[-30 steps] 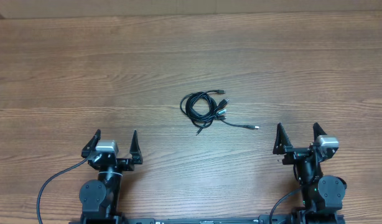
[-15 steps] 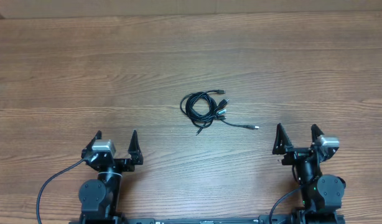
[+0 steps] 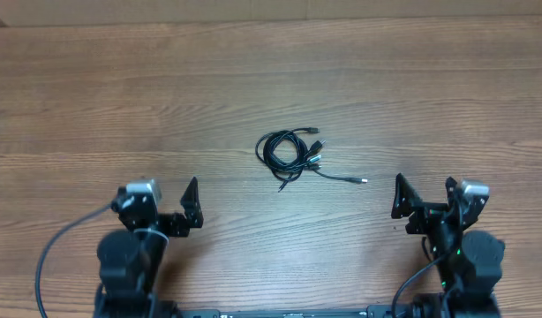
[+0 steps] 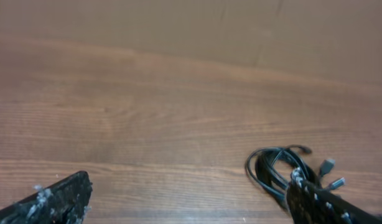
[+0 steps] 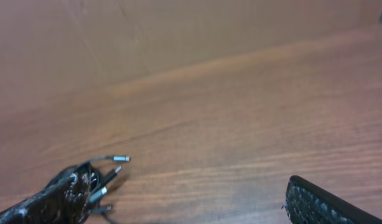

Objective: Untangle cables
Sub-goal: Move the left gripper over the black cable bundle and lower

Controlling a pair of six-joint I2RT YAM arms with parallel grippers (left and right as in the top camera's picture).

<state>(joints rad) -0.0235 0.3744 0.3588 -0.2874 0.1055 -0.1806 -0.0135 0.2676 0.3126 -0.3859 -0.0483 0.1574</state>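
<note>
Near the middle of the wooden table (image 3: 447, 97), the cables (image 3: 292, 152) lie as 1 small tangle. Black loops are coiled over each other, several plug ends poke out on the coil's right side, and 1 loose strand trails off to the right, ending in a small plug (image 3: 363, 180).

The left gripper (image 3: 163, 193) sits at the near edge. The tangle lies well apart from it, ahead and to its right. The right gripper (image 3: 424, 184) sits at the near edge on the other side, with the tangle ahead and to its left. The trailing plug is closer to this claw than the coil is, yet still clear of it. Both claws stand with their jaws spread wide, and neither touches the cords or grips anything.

From the left wrist, the cables (image 4: 275, 169) show low on the right, partly hidden behind the right finger (image 4: 321, 202). From the right wrist, the cables (image 5: 102, 179) show low on the left, their silvery plug tips just past the left finger (image 5: 48, 202).

Compared with 1 second ago, the tangle has not moved. The left arm has swung a little to the left, so its camera housing now covers 1 finger in the overhead view. The right claw has turned slightly in place. Both sets of jaws are as wide as before.
</note>
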